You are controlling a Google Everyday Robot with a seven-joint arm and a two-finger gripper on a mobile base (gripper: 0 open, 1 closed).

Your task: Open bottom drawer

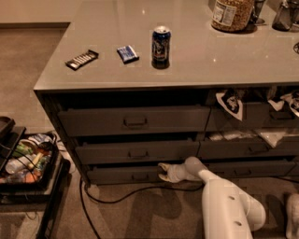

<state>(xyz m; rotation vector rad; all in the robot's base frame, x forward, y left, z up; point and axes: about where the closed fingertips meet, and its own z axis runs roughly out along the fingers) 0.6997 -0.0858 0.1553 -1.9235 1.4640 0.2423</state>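
Observation:
The bottom drawer (119, 174) is the lowest, shallow dark grey front in the left stack of three, under the counter. Its small centre pull (139, 177) shows just left of my gripper. My gripper (162, 172) reaches in low from the right on a white arm (224, 205) and sits at the drawer's right end, close to the pull. The drawer front stands out slightly from the cabinet. The two taller drawers (135, 122) above it are also slightly ajar.
On the countertop (196, 65) stand a can (160, 45), a blue packet (127, 53), a dark bar (81, 59) and a jar (231, 14). A black tray of items (25, 161) sits at left. A cable (121, 195) runs along the floor. The right stack holds white cloths (275, 135).

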